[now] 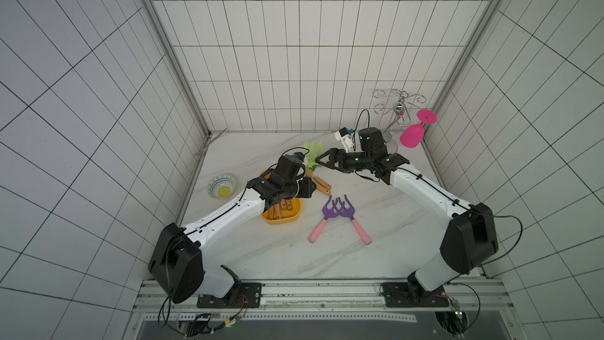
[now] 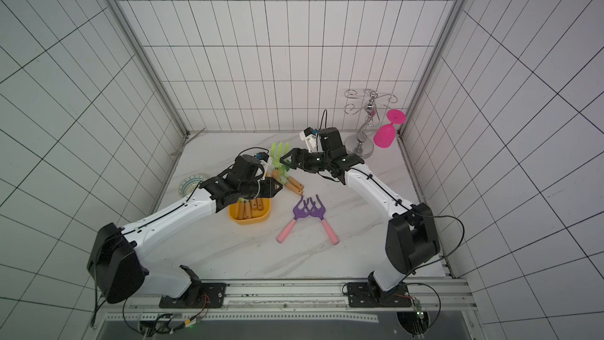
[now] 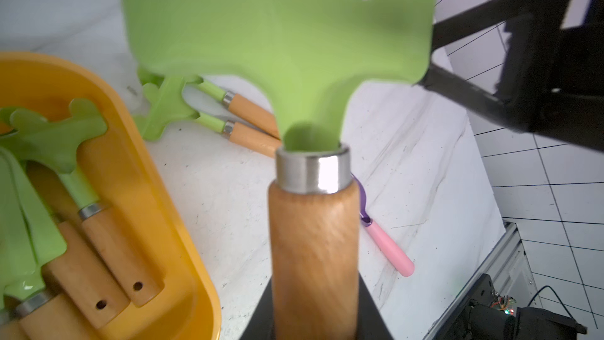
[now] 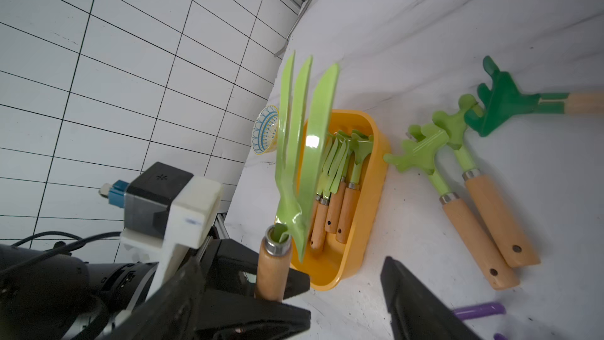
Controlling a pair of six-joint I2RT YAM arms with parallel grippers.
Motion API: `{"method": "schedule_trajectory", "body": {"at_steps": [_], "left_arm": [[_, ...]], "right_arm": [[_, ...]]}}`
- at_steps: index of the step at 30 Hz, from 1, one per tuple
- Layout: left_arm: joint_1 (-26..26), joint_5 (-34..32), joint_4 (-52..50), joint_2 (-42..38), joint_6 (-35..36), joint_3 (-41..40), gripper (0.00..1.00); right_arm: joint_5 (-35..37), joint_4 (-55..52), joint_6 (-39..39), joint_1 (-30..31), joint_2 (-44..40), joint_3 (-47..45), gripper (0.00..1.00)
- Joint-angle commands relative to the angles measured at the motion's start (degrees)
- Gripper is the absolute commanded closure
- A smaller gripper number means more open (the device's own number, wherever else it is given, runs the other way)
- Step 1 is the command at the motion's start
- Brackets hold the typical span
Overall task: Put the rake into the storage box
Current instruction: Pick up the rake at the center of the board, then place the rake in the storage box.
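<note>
Jaws of the left gripper (image 1: 310, 186) clench the wooden handle of the green rake (image 4: 307, 145), tines up, just outside the storage box's (image 4: 376, 171) long rim. It is probably clear of the rim, though the angle is poor. Jaws of the right gripper (image 1: 321, 162) gape beside the tines, touching nothing. Other rakes (image 4: 340, 171) crowd the box.

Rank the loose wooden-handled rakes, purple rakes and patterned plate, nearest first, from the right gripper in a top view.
1. Wooden-handled rakes, just robot-side of the right gripper.
2. Purple rakes, mid-table, nearer the robot.
3. Patterned plate, far left table edge.
</note>
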Motion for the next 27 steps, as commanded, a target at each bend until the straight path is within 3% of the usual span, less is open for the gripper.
{"method": "schedule_trajectory", "body": {"at_steps": [1,7,13,21,27], "left_arm": [[1.63,-3.97,-3.36,-3.47,-3.13,-3.11,0.99],[5.17,-3.41,-3.18,-4.5,-7.0,-8.62,0.99],[8.97,-1.33,-3.04,1.03,-8.28,-10.11,0.99],[11.51,0.66,-4.64,8.14,-9.29,-8.64,0.99],[13.28,1.54,-4.31,8.61,-10.71,-11.6,0.99]], "right_arm": [[4.19,-10.54,-9.24,-0.86,-2.39,1.57,0.02],[13.71,-15.7,-15.98,-2.02,-6.3,-2.86,0.01],[24.4,-20.99,-21.48,-2.54,-5.45,-3.23,0.01],[24.38,-20.12,-21.77,-2.59,-5.66,-6.57,0.0],[25.38,-19.89,-22.87,-2.55,-3.75,-6.8,0.0]]}}
